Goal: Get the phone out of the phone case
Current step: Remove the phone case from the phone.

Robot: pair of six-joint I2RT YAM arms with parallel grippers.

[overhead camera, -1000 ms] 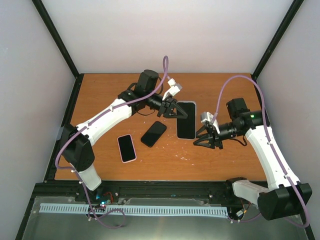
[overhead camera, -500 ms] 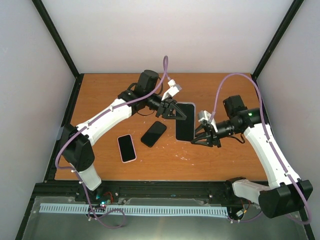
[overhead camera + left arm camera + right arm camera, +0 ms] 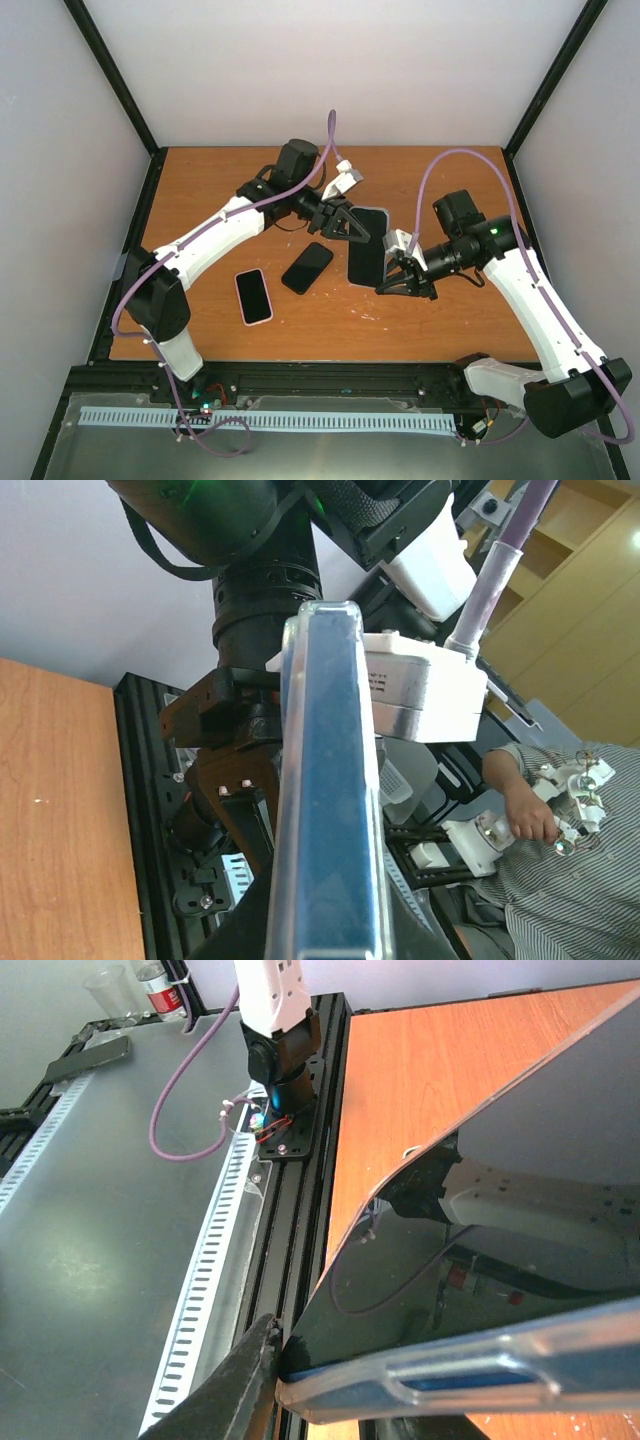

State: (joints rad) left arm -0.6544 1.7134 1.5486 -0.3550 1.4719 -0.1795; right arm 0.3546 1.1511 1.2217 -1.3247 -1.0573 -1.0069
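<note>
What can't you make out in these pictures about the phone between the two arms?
- Top view: whether the cased phone is partly out of its case. It is too small, and both jaws cover parts of its edge.
- Left wrist view: how the left jaws stand. The phone's edge fills the middle and hides them.
- Right wrist view: whether the right jaws are shut. Only one finger shows; the other is cut off.
</note>
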